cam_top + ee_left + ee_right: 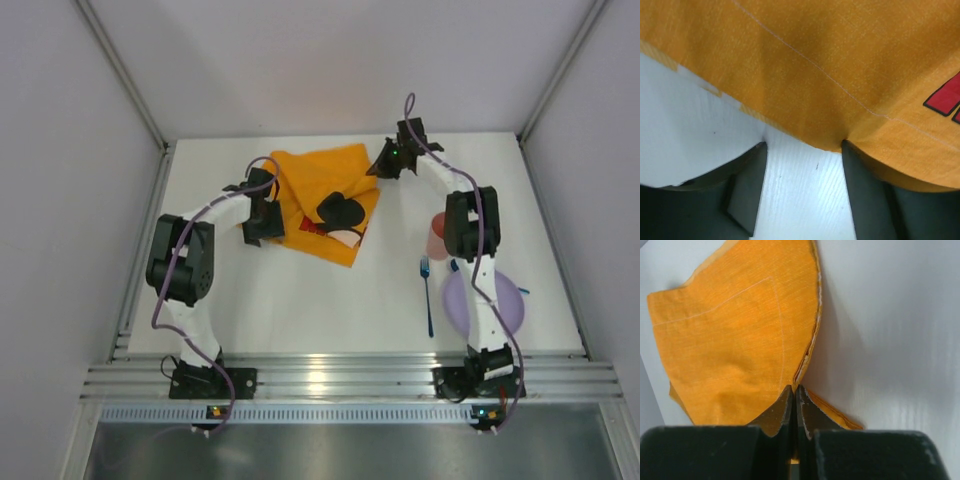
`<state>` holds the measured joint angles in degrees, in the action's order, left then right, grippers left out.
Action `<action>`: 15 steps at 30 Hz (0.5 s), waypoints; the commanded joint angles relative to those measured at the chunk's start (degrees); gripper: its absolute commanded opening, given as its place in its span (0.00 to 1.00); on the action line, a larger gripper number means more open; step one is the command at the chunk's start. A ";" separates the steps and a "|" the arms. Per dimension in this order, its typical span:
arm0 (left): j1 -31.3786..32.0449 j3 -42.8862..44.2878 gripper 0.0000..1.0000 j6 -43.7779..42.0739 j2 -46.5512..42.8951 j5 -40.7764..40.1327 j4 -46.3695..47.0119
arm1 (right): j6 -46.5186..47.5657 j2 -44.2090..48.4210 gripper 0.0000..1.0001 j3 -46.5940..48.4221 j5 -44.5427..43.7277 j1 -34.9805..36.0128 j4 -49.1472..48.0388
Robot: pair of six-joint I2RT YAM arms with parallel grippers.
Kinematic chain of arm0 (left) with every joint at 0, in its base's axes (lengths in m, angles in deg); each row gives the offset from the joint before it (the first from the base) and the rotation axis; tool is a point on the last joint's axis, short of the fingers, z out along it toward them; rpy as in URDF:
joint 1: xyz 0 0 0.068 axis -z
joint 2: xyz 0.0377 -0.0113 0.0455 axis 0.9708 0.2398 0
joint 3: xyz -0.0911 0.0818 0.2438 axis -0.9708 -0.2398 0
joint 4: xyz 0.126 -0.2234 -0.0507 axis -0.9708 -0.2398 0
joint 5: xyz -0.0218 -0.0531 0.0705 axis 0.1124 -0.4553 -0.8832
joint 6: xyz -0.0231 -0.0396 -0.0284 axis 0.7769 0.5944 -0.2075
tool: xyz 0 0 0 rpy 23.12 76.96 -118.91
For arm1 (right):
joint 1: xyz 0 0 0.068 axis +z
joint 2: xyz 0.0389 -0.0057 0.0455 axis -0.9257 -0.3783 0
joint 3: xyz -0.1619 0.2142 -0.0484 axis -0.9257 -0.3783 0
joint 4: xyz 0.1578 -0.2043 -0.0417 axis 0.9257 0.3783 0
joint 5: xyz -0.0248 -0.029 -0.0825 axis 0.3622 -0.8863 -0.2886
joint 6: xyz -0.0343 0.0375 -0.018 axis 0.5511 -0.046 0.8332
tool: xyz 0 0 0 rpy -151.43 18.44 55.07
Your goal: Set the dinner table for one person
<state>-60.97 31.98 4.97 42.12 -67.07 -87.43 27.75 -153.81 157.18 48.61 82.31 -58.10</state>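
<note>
The orange placemat (322, 203) with a black and red print lies rumpled and partly folded at the far middle of the white dinner table (300, 300). My right gripper (384, 161) is shut on the mat's far right corner; in the right wrist view the jaws (794, 388) pinch the folded cloth edge (730, 340). My left gripper (262, 226) is at the mat's left edge. In the left wrist view it (802, 146) is open, with bare table between the fingers and only the right fingertip touching the cloth's edge (815, 65).
A purple plate (486, 300) lies at the near right, partly under the right arm. A blue fork (427, 296) lies left of it. A pink cup (437, 236) stands beyond, half hidden by the arm. The silver rail (350, 378) runs along the near edge.
</note>
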 commanded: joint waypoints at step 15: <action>0.31 7.92 0.00 -3.96 11.10 7.73 4.14 | 6.33 16.58 0.00 -15.68 0.60 -1.36 3.33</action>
<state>-60.99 41.49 2.89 49.73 -60.51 -83.52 31.91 -143.16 142.54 49.18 81.13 -55.45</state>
